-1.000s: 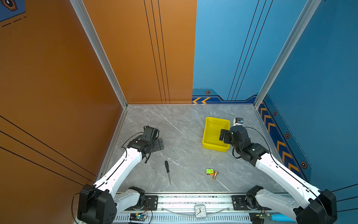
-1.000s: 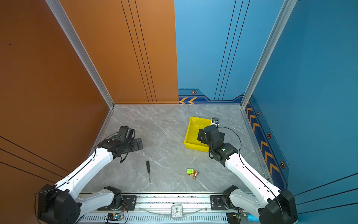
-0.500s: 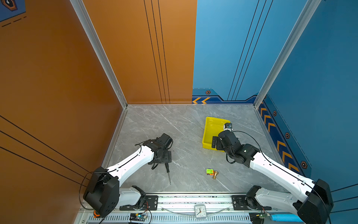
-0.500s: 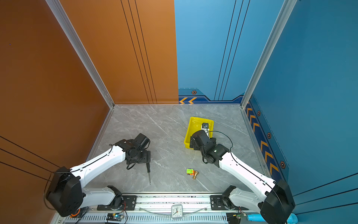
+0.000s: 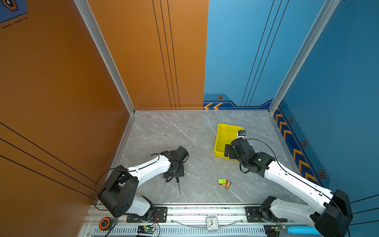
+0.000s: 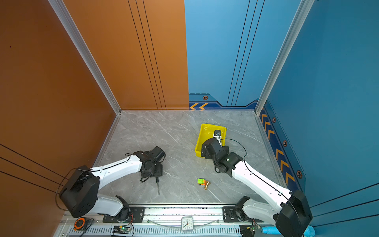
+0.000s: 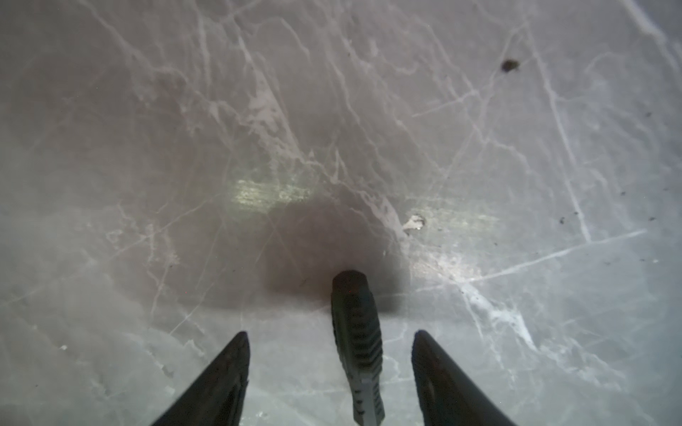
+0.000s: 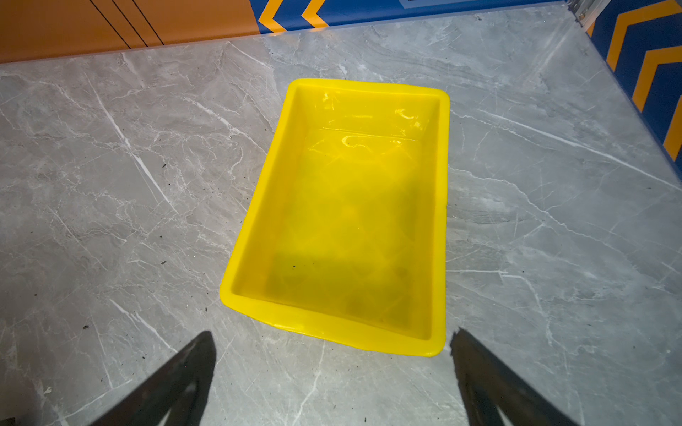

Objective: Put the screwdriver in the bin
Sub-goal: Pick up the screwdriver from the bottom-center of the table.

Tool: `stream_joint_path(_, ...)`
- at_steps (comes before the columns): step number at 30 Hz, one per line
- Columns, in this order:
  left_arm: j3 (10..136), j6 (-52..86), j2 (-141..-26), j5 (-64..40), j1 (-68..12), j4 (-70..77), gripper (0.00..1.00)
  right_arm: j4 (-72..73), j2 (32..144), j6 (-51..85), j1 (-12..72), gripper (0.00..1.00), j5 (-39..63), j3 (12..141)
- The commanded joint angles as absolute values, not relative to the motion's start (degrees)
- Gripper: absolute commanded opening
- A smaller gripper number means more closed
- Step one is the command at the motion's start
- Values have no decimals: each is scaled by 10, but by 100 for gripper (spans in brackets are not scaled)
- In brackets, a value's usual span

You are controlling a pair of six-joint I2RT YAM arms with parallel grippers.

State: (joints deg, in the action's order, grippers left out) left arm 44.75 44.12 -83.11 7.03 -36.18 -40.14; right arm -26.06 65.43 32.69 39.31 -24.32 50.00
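At the near edge, a small clock (image 5: 212,223) and an orange tape measure (image 5: 104,223) are seen on the rail in front of the grey marble table (image 5: 164,131). Just beyond, the screwdriver (image 5: 179,186) is laid flat on the table, well apart from the bin, its thin shaft pointed toward the rail and its black ribbed handle (image 7: 356,332) hidden in both top views under the left claw (image 7: 329,333). In the left wrist view that claw is seen spread, one finger (image 7: 228,369) on each side of the handle, with a gap of bare table left on both sides, so nothing is pinched. To the right of the screwdriver, a green and orange toy car (image 5: 222,181) is found touching a small brass piece (image 5: 228,184). Farther back, the right claw (image 8: 331,333) is held spread wide at the near end of the yellow bin (image 8: 254,206), one fingertip just beside the bin's near corner. The table is closed off behind by an orange wall (image 5: 143,61) and a blue wall (image 5: 235,51).
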Motion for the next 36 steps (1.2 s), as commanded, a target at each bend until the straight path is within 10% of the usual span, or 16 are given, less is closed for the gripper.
stream_joint_path(1, 440, 452, -849, 57, -367, -378, 64, -275, 653, 333, 388, 100, -258, 506)
stream_joint_path(26, 463, 440, -869, 58, -345, -355, 10, -316, 656, 359, 377, 100, -214, 505)
stream_joint_path(36, 531, 410, -804, 37, -318, -359, 2, -265, 632, 415, 384, 100, -103, 481)
